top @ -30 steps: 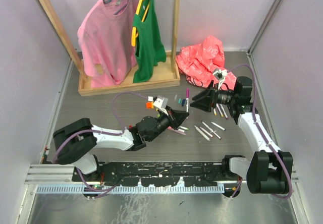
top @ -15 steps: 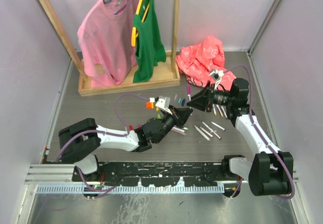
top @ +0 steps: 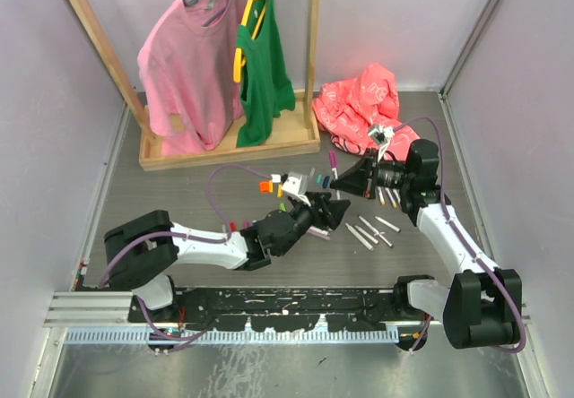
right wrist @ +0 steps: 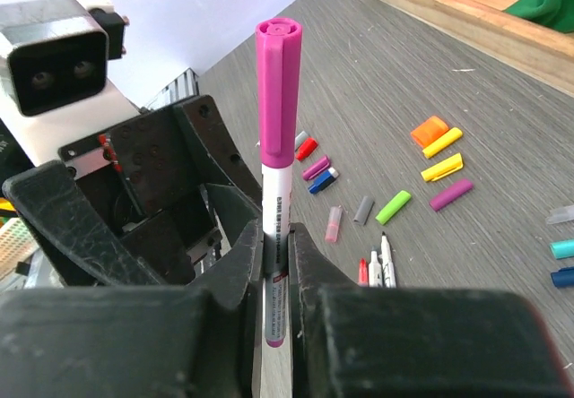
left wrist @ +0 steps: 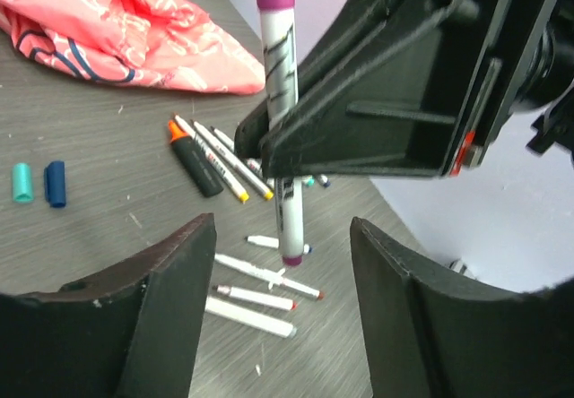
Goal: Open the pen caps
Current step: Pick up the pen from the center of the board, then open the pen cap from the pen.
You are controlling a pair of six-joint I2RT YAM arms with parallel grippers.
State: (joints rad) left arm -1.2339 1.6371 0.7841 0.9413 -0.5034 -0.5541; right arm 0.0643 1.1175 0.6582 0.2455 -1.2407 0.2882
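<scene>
magenta pen (right wrist: 276, 192), perhaps upright, right gripper (right wrist: 275, 239)

1. Left arm (top: 211, 244): white link shells, black joint housings; a purple cable (top: 220, 183) arcs off it, beyond the base rail (top: 287, 301).
2. Right arm (top: 453, 232): same white shells and black joints, purple cable alongside; black base block at the rail's right end.
3. Left gripper (left wrist: 282, 223): two matte black fingers (left wrist: 161, 317), broad, scuffed.
4. Right gripper (right wrist: 276, 237): black moulded triangular frame, ribbed; small red-orange marking (left wrist: 461, 153) on its side.
5. Wrist camera (right wrist: 54, 53): white box, two dark lenses, beyond the rail's middle.
</scene>
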